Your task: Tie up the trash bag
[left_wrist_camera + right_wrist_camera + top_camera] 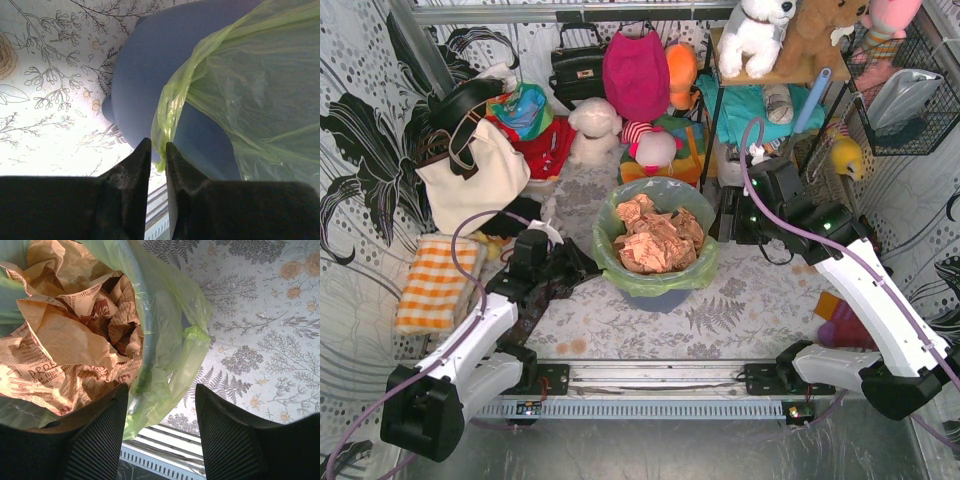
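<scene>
Gathering step, I'd say. One thin translucent lime-green trash bag [650,282] sits mid-desk [740,300], lining one round blue-grey bin [145,65] and stuffed with crumpled orange-brown paper [65,335]. My left hand [158,145] is nearly pressed together at the hanging hem; can't tell if it's pinching. My right hand [161,395] is spread astride the rim film. Next, probably: pinch both sides and lift the rim free. Two hands.

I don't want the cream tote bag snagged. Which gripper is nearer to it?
Left. The left gripper is between the tote bag and the bin; the right gripper is beyond the bin.
</scene>
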`<action>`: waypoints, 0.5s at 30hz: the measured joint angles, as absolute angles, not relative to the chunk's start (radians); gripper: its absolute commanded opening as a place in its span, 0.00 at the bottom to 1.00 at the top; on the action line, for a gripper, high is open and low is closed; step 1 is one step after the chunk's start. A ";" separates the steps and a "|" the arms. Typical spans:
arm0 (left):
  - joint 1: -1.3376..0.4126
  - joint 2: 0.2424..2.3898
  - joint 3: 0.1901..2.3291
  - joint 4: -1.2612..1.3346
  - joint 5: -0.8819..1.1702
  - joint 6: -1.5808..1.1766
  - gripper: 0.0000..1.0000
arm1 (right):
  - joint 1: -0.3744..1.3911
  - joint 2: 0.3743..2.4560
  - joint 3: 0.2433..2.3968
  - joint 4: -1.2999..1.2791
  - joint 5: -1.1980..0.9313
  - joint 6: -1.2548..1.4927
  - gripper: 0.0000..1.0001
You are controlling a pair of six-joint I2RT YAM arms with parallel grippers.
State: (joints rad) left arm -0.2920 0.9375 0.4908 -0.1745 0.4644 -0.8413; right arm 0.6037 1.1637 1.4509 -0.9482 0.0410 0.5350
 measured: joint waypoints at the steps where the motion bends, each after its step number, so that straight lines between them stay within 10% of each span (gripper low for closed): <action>1: -0.291 0.937 0.491 -0.173 0.464 -0.841 0.22 | 0.604 1.164 1.451 -0.949 0.041 0.535 0.56; 15: -0.287 0.923 0.493 -0.180 0.466 -0.841 0.00 | 0.604 1.125 1.413 -0.948 0.080 0.592 0.56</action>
